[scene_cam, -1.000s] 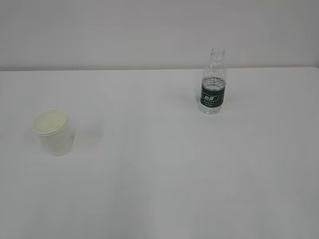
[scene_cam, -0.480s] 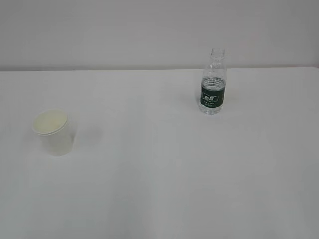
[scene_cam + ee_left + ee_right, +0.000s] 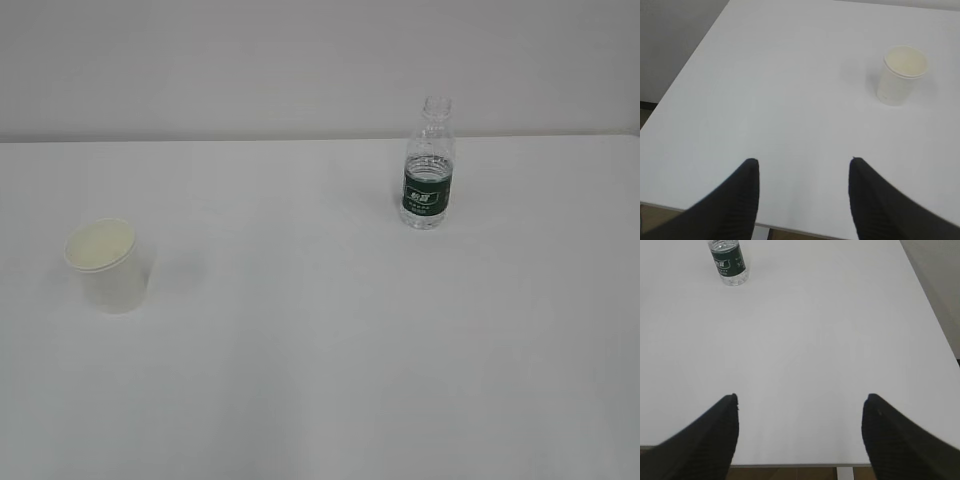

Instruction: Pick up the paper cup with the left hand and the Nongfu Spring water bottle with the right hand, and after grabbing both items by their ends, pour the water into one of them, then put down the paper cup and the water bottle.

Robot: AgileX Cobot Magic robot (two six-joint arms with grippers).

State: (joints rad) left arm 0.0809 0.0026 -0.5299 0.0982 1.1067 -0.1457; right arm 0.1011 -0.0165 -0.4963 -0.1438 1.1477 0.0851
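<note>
Exterior view: cup (image 3: 107, 265) upright at bench (image 3: 320, 350) left, bottle (image 3: 429, 168) (uncapped) upright far right. Left tool (image 3: 804, 162) and right tool (image 3: 801, 397) both spread, empty, over the near edge.

Matt white paper on the cup (image 3: 107, 266). Clear ribbed plastic for the bottle (image 3: 428, 166), glossy. The table (image 3: 330, 340) looks smooth, matt white.

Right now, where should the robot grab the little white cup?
Probably around the paper cup's side wall, below its rolled rim. It stands upright and tapers downward, so the open left tool could come in level from the near side, one finger on each side of the wall.
</note>
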